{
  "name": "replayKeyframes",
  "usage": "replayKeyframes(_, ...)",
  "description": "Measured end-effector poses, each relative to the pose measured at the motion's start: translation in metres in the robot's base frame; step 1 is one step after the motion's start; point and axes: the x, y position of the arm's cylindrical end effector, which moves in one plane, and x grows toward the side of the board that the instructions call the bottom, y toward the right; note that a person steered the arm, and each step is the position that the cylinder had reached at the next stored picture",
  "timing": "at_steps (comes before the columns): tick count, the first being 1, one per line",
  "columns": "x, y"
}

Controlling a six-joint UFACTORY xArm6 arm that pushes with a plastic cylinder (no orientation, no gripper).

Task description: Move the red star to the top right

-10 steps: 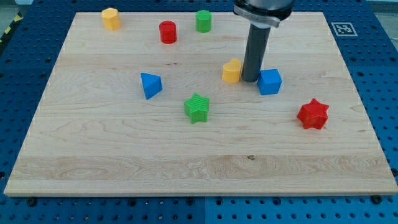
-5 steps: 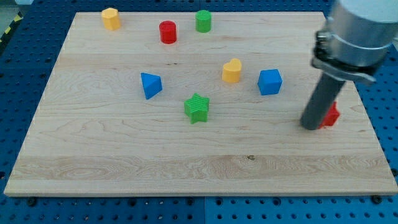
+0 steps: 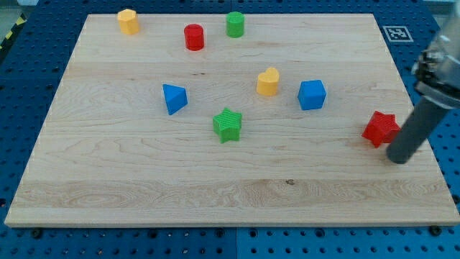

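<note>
The red star (image 3: 380, 129) lies on the wooden board (image 3: 215, 180) near its right edge, about halfway up the view. My tip (image 3: 397, 158) rests on the board just below and to the right of the red star, close to it or touching it. The dark rod rises from there toward the view's upper right.
A blue cube (image 3: 312, 94) and a yellow heart (image 3: 268, 81) sit left of the star. A green star (image 3: 228, 124) and a blue triangle (image 3: 173, 98) lie mid-board. A red cylinder (image 3: 193, 36), a green cylinder (image 3: 235, 24) and a yellow block (image 3: 128, 21) stand along the top.
My tip has swept from between the yellow heart and blue cube to the right, past the red star's left side, to its lower right. The red star has shifted slightly right and up.
</note>
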Motion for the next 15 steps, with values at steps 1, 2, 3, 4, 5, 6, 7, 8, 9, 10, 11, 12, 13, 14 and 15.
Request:
replayKeyframes(1, 0.0, 0.014)
replayKeyframes(2, 0.0, 0.004)
replayKeyframes(3, 0.0, -0.006)
replayKeyframes(4, -0.005, -0.006)
replayKeyframes(5, -0.021, -0.015)
replayKeyframes(6, -0.033, -0.019)
replayKeyframes(7, -0.034, -0.023)
replayKeyframes(8, -0.033, -0.045)
replayKeyframes(9, -0.033, -0.054)
replayKeyframes(10, -0.042, -0.054)
replayKeyframes(11, -0.063, -0.052)
replayKeyframes(12, -0.073, -0.046)
replayKeyframes(13, -0.078, -0.038)
replayKeyframes(14, -0.09, -0.035)
replayKeyframes(15, -0.109, -0.035)
